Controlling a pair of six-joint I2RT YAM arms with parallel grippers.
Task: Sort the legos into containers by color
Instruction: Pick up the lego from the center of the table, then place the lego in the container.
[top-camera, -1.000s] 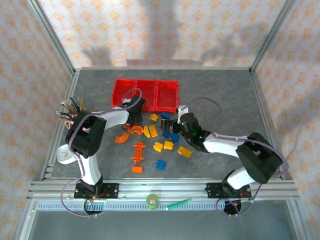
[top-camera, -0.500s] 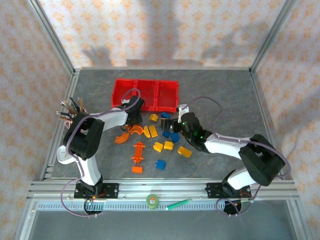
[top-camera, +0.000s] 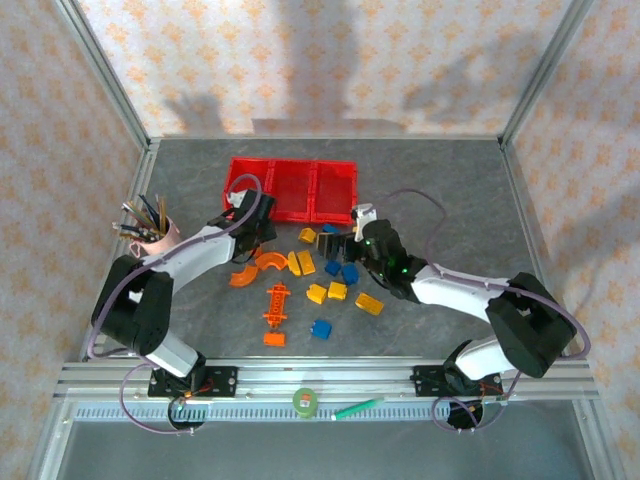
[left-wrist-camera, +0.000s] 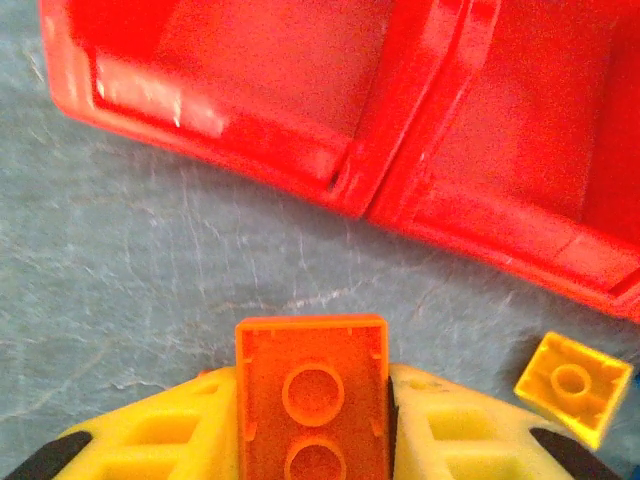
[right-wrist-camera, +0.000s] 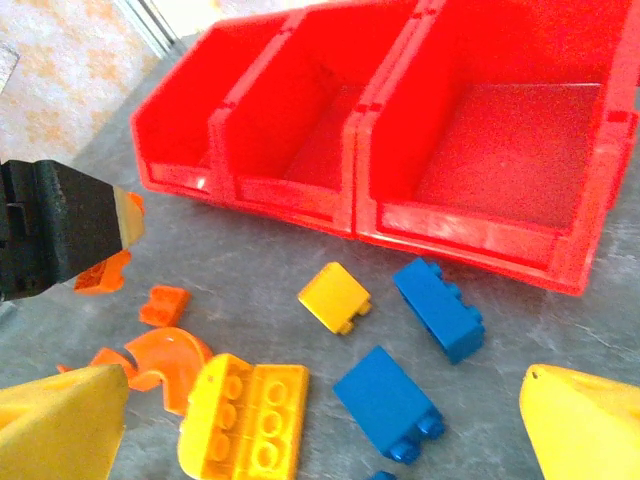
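While left gripper is clamping an orange brick beside the containers, clearing their near rim before releasing is advisable; right gripper is hanging fully spread, empty.

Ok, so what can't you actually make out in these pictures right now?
Left wrist view: the orange brick in the left jaws has its near end cut off by the bottom edge.
Right wrist view: an orange piece sits partly behind the left arm; a blue brick is cut by the bottom edge.
Top view: stud counts are too small to read.
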